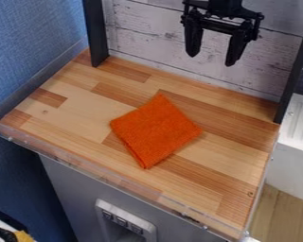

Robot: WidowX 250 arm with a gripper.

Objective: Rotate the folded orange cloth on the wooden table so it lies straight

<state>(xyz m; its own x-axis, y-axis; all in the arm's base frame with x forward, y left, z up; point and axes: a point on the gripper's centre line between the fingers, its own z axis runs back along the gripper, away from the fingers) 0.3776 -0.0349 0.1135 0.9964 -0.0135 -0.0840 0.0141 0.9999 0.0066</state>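
Hanging at the top edge, black gripper [211,58], fingers spread apart, released, well apart from the orange cloth [156,130]. Arm is cut off above the wrist; gripper height over the wood top [78,106] hard to judge. Dark posts [95,33] also cut off at the top. Panel with buttons [125,222] on the grey front [70,189] runs past the bottom edge, so its lower part is out of frame. Bottom left corner: yellow and black items [24,236], partly cropped, can't identify. White unit [293,160] at right, cropped too. Cloth underside is hidden, fold count unclear. Cloth itself: bright orange, ribbed texture, folded into a rough square, lying flat near the middle of the wood top, turned so one corner points at the whitewashed plank wall [144,33]. Stacked layers show along its lower left edge; corners slightly rounded.
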